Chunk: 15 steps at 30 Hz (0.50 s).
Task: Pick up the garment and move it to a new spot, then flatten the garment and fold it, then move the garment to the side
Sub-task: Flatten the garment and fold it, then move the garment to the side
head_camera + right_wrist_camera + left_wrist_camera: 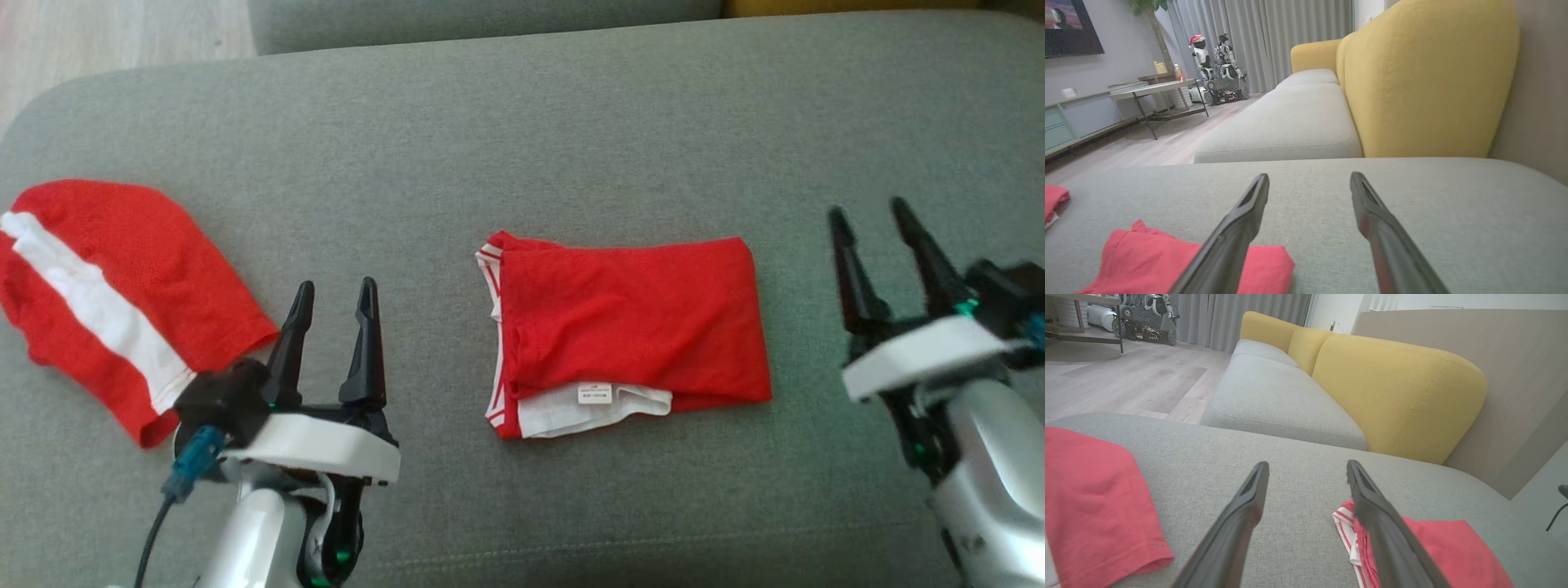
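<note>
Jaws on both arms stand spread wide and hold nothing. The left jaws, with their dark fingers (365, 343), hover low over the grey cushion (522, 122), between the 2 red pieces. The right jaws, whose fingers (849, 269) look a little blurred, hang to the right of the folded garment (637, 327) and do not touch it.

This garment lies in the middle of the cushion as a neat red rectangle. Its left end shows white trim with red stripes, and at the near edge a white inner layer with a small label looks out. I judge that folding is done and that only the move to the side remains.

A second red garment (114, 302) with 1 white stripe lies at the left end of the cushion, near the left jaws.

The cloth looks thin, light and very soft, with no stiffness of its own. If it is lifted by 1 corner, the layers will probably slide apart and the fold will open. Dragging it over the rough cushion fabric may also wrinkle it.

A better hold, in my opinion, is at the 2 short ends together, the striped left end and the plain right end. Each pair of jaws should pinch all layers at once, pressing a little into the soft cushion to get under the lowest layer.
</note>
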{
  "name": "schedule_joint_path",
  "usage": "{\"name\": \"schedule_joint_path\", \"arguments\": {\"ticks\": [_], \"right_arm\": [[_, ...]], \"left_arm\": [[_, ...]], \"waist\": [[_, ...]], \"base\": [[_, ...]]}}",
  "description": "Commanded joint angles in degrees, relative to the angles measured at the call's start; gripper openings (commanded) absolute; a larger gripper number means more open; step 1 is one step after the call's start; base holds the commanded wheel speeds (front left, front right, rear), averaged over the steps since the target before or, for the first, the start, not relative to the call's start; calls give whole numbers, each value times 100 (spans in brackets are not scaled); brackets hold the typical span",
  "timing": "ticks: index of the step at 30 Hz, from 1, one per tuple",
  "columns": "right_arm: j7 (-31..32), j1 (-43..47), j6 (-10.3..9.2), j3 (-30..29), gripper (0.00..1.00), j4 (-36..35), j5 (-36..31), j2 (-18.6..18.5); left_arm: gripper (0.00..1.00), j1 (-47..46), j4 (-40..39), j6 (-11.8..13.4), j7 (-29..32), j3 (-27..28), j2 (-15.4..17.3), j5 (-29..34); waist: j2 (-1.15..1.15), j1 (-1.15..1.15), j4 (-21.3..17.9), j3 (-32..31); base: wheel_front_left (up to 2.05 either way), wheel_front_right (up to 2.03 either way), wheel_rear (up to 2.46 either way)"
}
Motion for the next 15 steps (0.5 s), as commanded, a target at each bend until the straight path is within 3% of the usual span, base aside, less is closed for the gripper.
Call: {"name": "schedule_joint_path", "arguments": {"ticks": [1,7,15], "right_arm": [[-73,134,-4,-113,100,-312,-137,-34],[-74,862,-4,-869,100,-926,-768,241],[-75,1288,-4,-1215,100,-1262,-1225,605]], "left_arm": [[100,-246,-211,-45,-70,165,15,70],[100,-168,-179,-72,-70,79,15,251],[100,-2,-277,34,-70,50,15,336]], "waist": [[0,0,-36,10],[0,0,-75,-5],[0,0,-67,2]], "base": [[0,0,0],[0,0,0],[0,0,0]]}}
